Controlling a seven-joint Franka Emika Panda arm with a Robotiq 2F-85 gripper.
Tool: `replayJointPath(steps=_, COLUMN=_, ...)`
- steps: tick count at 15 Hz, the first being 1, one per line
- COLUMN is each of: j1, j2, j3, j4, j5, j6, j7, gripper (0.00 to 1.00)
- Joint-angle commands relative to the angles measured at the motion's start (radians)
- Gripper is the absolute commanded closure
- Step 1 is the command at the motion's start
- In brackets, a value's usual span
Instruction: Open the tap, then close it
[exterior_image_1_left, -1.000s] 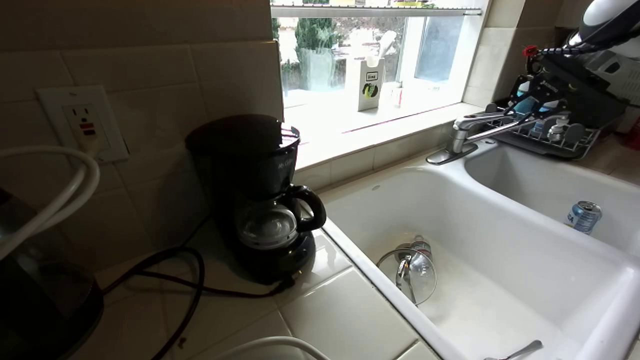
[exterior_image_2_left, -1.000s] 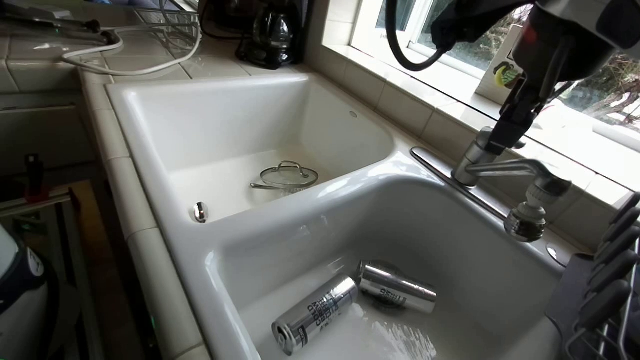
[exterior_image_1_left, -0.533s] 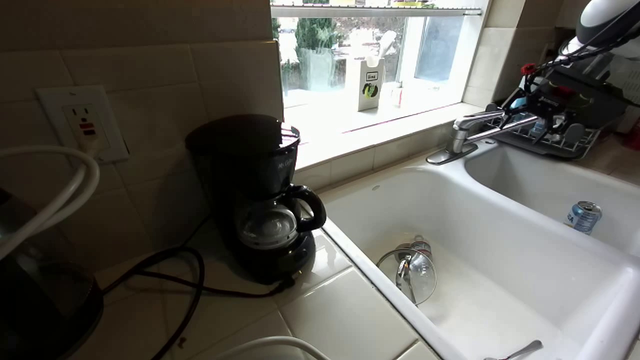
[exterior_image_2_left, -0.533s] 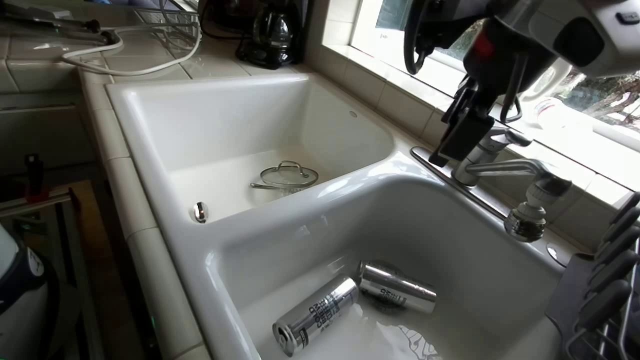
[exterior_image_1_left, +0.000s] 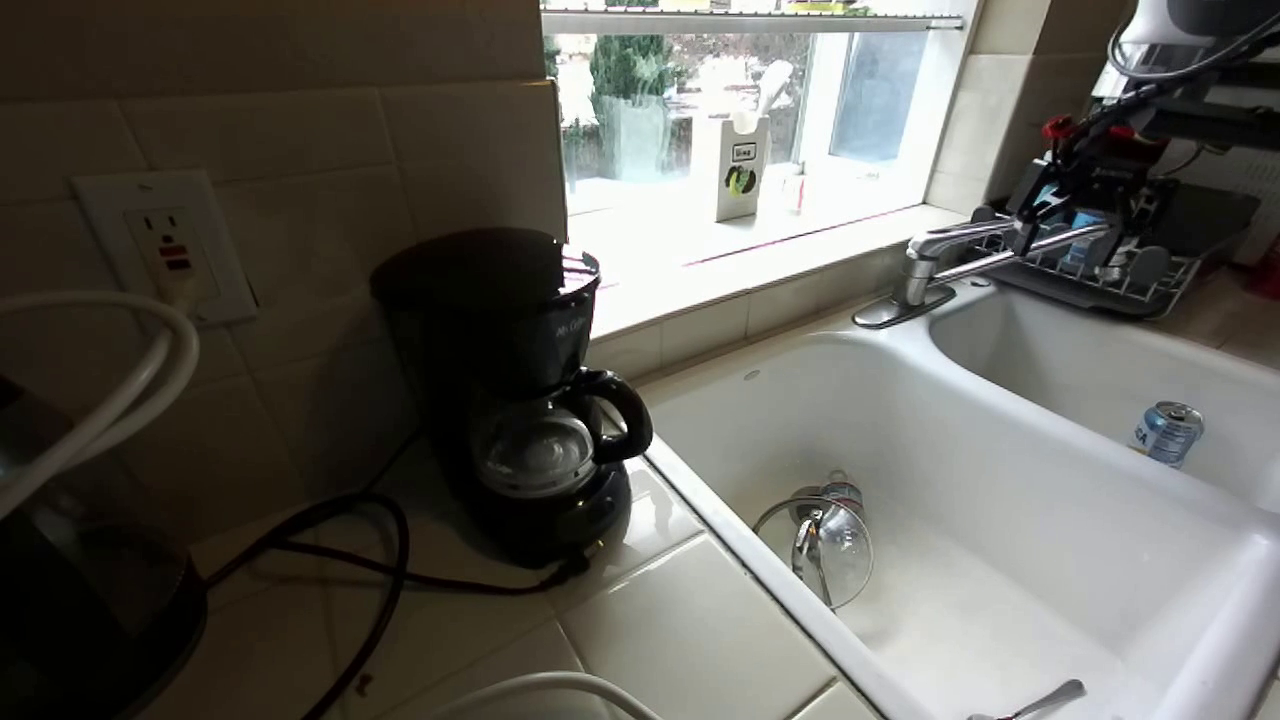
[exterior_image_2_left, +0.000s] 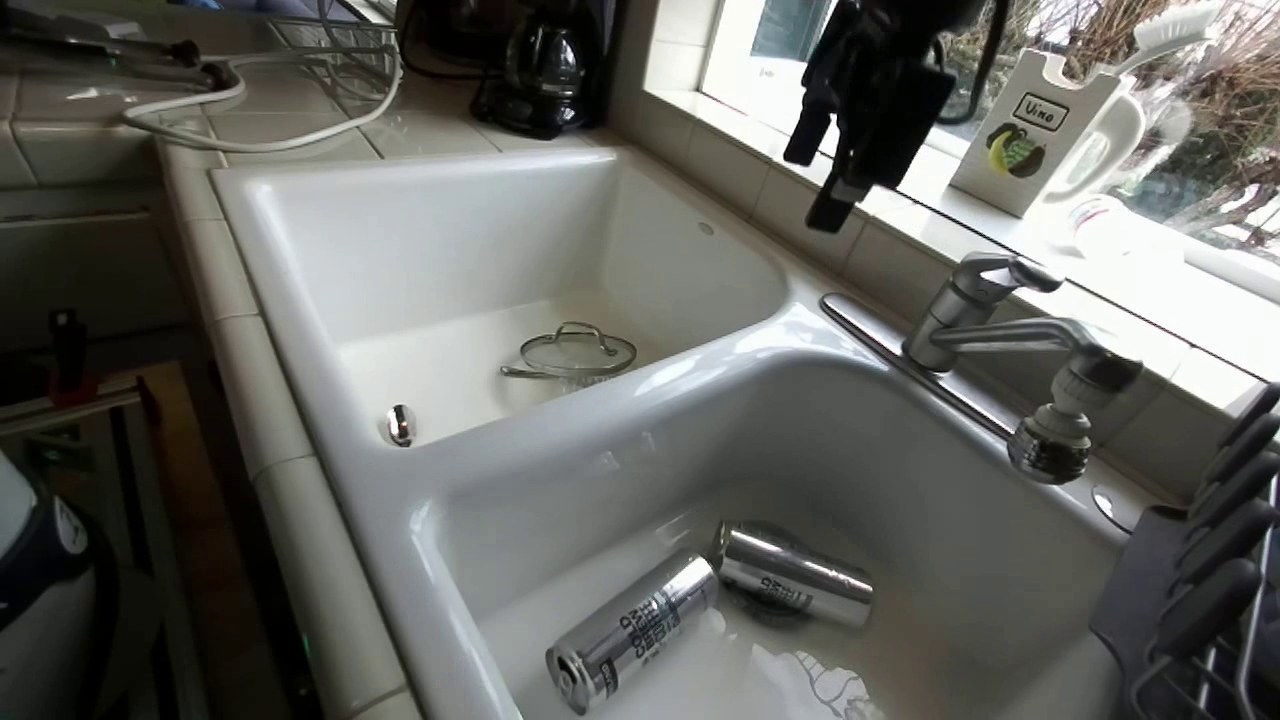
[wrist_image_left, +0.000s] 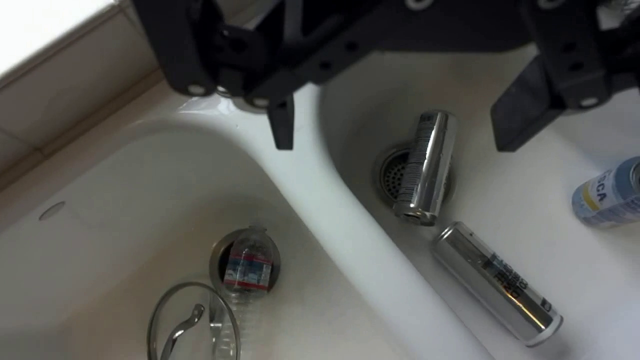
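Operating the silver single-lever metal tap (exterior_image_2_left: 933, 335), on the rear rim of the white double-basin sink (exterior_image_2_left: 600, 410), appears to be the step in hand; align the black two-finger gripper (wrist_image_left: 395, 142) with the slim metal lever (exterior_image_2_left: 1030, 274), then push gradually. The fingers (wrist_image_left: 521, 114) stand apart, gripping nothing, clear of the tap. In an exterior view the lever and the round metal nozzle (exterior_image_2_left: 1050, 445) show plainly, no stream visible; the wrist view lacks the lever but shows a blue-and-white can (wrist_image_left: 607, 195) absent there
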Motion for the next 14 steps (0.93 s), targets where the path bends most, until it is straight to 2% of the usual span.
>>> replayJointPath(steps=1, j1=0.040, j2=-0.073, j3=0.052, j4=0.047, j5=-0.089, j6=-0.121, j7=-0.055, gripper=0.00)
replayJointPath(steps=4, j1=0.073, j2=-0.119, j3=0.077, j4=0.078, j5=-0.117, j6=-0.172, j7=-0.158, gripper=0.00)
replayJointPath(steps=6, j1=0.093, j2=-0.141, j3=0.070, j4=0.087, j5=-0.104, j6=-0.159, j7=-0.259, gripper=0.00)
replayJointPath(steps=7, j1=0.080, j2=-0.118, j3=0.075, j4=0.086, j5=-0.095, j6=-0.149, j7=-0.180, gripper=0.00)
replayJointPath(steps=9, j1=0.087, j2=-0.134, j3=0.074, j4=0.093, j5=-0.095, j6=-0.149, j7=-0.229, gripper=0.00)
replayJointPath(steps=14, j1=0.088, j2=-0.133, j3=0.073, j4=0.093, j5=-0.095, j6=-0.149, j7=-0.250, gripper=0.00)
